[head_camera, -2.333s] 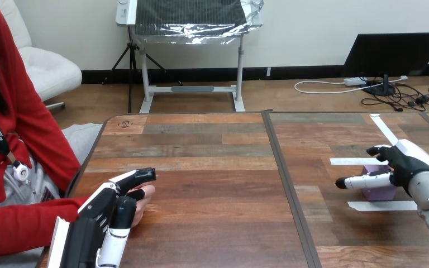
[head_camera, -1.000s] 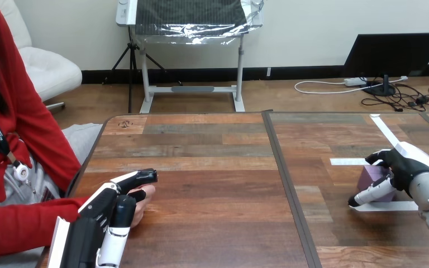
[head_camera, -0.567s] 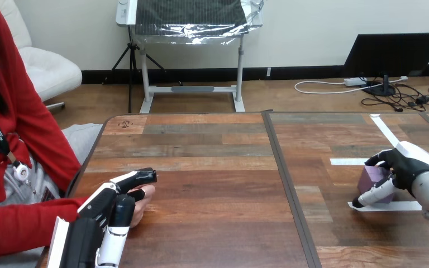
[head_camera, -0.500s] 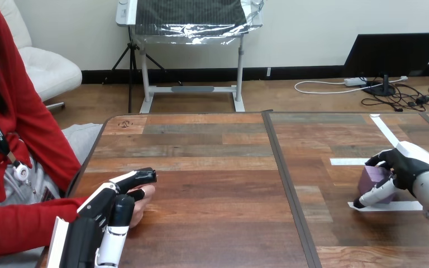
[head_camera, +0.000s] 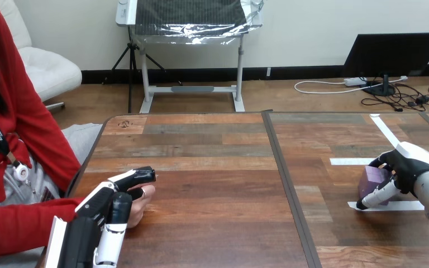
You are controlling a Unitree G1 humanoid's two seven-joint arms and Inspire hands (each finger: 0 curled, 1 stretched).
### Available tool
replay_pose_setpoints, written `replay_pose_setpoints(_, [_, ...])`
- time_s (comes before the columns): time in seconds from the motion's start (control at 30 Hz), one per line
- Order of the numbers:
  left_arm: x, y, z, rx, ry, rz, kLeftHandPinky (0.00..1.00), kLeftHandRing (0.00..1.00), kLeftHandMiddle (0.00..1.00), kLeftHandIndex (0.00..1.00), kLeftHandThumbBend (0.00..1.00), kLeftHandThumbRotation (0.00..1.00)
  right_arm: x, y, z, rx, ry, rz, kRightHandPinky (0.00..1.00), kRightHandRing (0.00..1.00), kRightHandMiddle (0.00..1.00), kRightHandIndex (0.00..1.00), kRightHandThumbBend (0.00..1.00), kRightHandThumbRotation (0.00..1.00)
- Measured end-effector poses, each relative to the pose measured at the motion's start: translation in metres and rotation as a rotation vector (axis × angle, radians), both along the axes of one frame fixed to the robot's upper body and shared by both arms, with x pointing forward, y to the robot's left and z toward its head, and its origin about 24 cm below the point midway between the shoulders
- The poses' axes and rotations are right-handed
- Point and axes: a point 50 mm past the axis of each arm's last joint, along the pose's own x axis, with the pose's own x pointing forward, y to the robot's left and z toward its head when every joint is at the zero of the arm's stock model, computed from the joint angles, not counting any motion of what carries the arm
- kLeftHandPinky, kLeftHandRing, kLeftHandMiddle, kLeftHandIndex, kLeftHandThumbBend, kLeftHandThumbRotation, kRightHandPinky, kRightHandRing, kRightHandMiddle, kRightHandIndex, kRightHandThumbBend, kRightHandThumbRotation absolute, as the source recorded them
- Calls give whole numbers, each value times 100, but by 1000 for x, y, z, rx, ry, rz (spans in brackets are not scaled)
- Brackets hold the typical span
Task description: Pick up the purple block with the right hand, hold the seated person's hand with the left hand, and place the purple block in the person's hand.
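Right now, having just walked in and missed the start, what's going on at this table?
The robot's right hand has its fingers curled round the purple block at the table's right side, beside a white tape strip; the block has not yet been carried over. Its left hand rests against the person's hand at the table's left edge, though whether it grips it is unclear.

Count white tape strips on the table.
3 strips at the table's right: one slanted by the far edge, one left of the purple block, one beneath the right hand, which may hide more.
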Motion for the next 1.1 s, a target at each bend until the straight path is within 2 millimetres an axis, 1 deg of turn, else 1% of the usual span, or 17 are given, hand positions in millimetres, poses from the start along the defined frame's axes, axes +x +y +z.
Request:
replay_pose_setpoints(0.37, [0, 0, 1, -2, -11, 0, 75, 81, 77, 66, 44, 95, -1, 1, -1, -6, 17, 10, 61, 67, 73, 74, 70, 0])
replay_pose_setpoints(0.63, [0, 0, 1, -3, -12, 1, 75, 81, 77, 66, 45, 95, -1, 1, -2, -8, 19, 12, 58, 64, 70, 70, 68, 0])
replay_pose_setpoints(1.1, [0, 0, 1, -6, -13, 1, 75, 81, 77, 66, 43, 95, -1, 1, -2, -12, 21, 16, 59, 65, 68, 68, 65, 0])
